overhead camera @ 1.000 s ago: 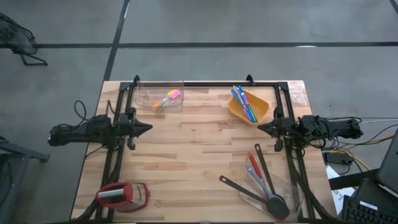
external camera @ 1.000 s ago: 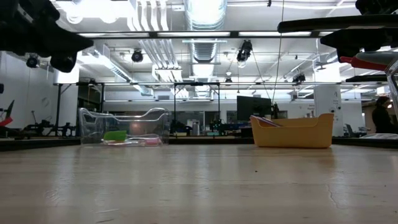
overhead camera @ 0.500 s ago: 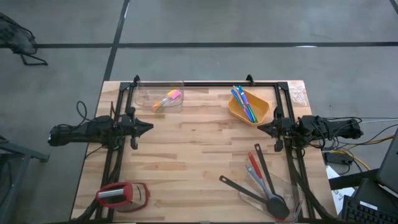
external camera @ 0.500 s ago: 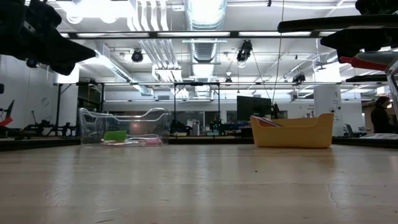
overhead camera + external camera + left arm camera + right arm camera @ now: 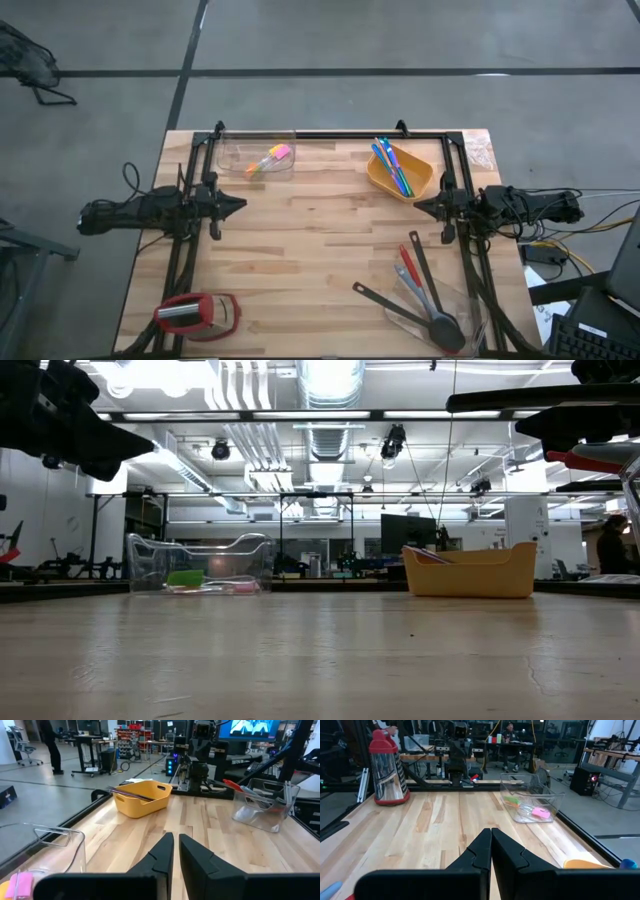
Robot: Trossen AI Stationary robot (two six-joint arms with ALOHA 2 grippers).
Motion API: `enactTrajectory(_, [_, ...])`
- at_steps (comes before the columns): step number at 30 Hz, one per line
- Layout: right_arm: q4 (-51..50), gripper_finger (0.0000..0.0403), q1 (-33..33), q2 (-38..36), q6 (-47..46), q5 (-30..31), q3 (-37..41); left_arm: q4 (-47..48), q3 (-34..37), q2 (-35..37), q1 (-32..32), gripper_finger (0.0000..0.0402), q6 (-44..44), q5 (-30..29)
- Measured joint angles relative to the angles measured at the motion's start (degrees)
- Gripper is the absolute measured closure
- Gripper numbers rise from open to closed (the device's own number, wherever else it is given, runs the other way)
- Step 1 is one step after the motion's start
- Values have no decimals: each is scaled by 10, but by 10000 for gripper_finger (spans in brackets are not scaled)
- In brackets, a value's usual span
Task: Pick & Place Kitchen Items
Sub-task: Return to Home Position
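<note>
Small pink, yellow and orange pieces (image 5: 270,158) lie in a clear tub (image 5: 232,160) at the table's far left. Thin blue and green sticks (image 5: 392,165) lean in an orange tub (image 5: 420,185) at the far right. Two long black spoons (image 5: 430,290), a red-headed spatula (image 5: 406,262) and a grey-blue spoon (image 5: 412,290) rest in a clear tub (image 5: 465,300) at the near right. My left gripper (image 5: 176,842) hovers level at the left edge, a narrow gap between its fingers, holding nothing. My right gripper (image 5: 491,835) hovers shut at the right edge, holding nothing.
A squat red-and-black object (image 5: 195,313) stands at the near left corner. A black frame (image 5: 330,134) runs along the table's far edge and down both sides. The bare wooden middle of the table (image 5: 320,240) lies between the two grippers.
My left gripper has dipped a little. Nothing on the table has moved.
</note>
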State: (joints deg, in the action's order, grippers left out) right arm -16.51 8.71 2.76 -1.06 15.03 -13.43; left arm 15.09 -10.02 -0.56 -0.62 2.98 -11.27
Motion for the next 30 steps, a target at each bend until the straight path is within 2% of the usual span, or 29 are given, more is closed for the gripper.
enactTrajectory(30, [0,394,0,0,0,0,0,0,0,-2,0,369,0,0])
